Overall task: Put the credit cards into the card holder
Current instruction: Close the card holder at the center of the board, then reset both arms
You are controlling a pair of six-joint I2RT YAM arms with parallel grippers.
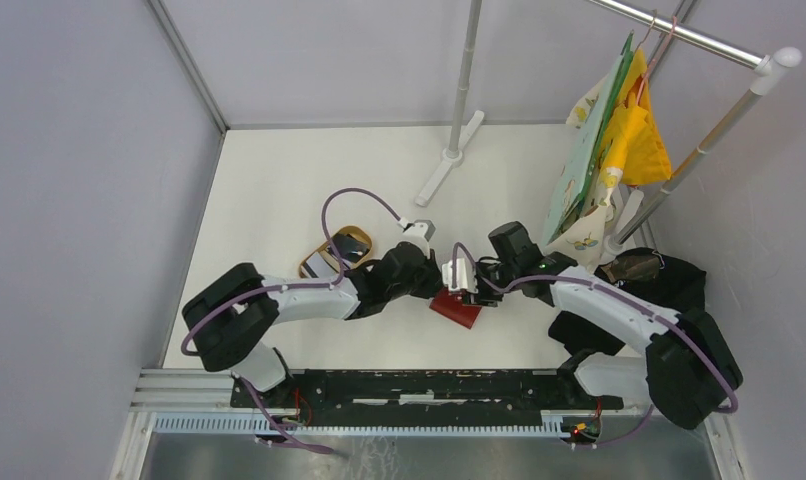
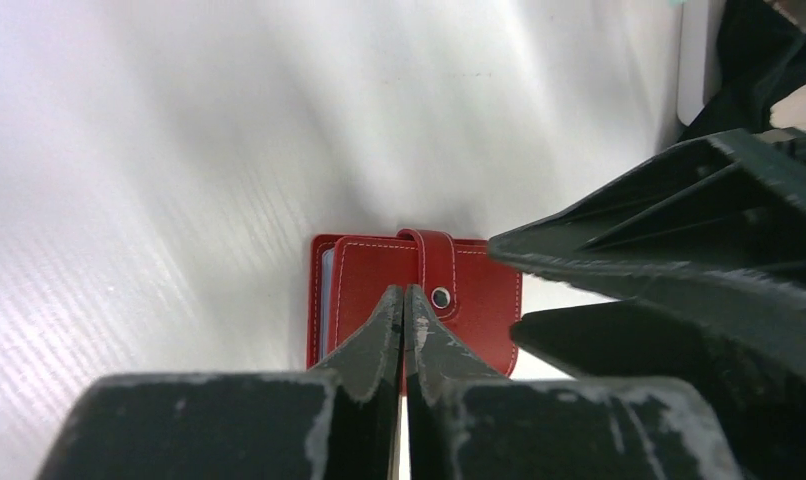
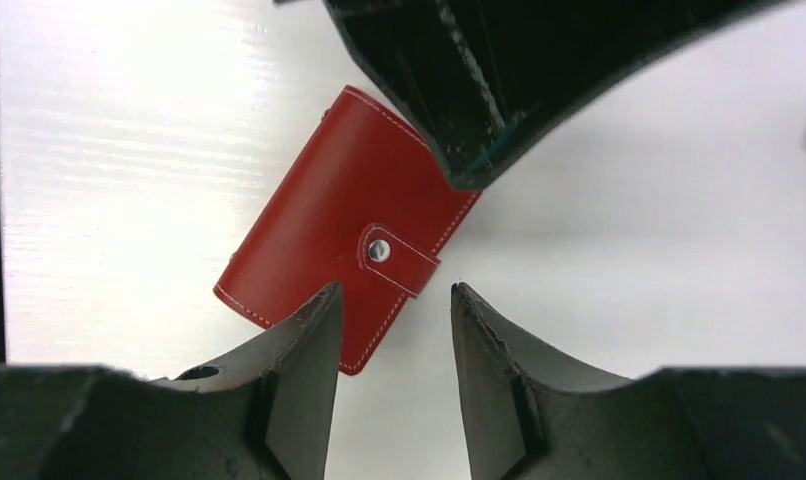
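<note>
Card holder (image 1: 457, 308), red and leather-like with pale stitching, its snap tab folded over the cover, lies flat on the white counter (image 1: 279, 180) at the middle of the top view. The left gripper (image 2: 404, 300) is pinched closed and empty over it. The right gripper (image 3: 394, 292) stands partly open above the tab, gripping nothing.

white table (image 1: 279, 180), card holder (image 1: 457, 308), wooden tray (image 1: 336, 252)

Closed red card holder (image 1: 457, 307) on the table; credit cards (image 1: 341, 250) in an oval wooden tray (image 1: 354, 231).
The card holder lies flat, white-stitched, its snap tab fastened across the front, to the right of the tray and slightly nearer the front. The cards, mostly dark, rest inside the tray, too small to count.
</note>
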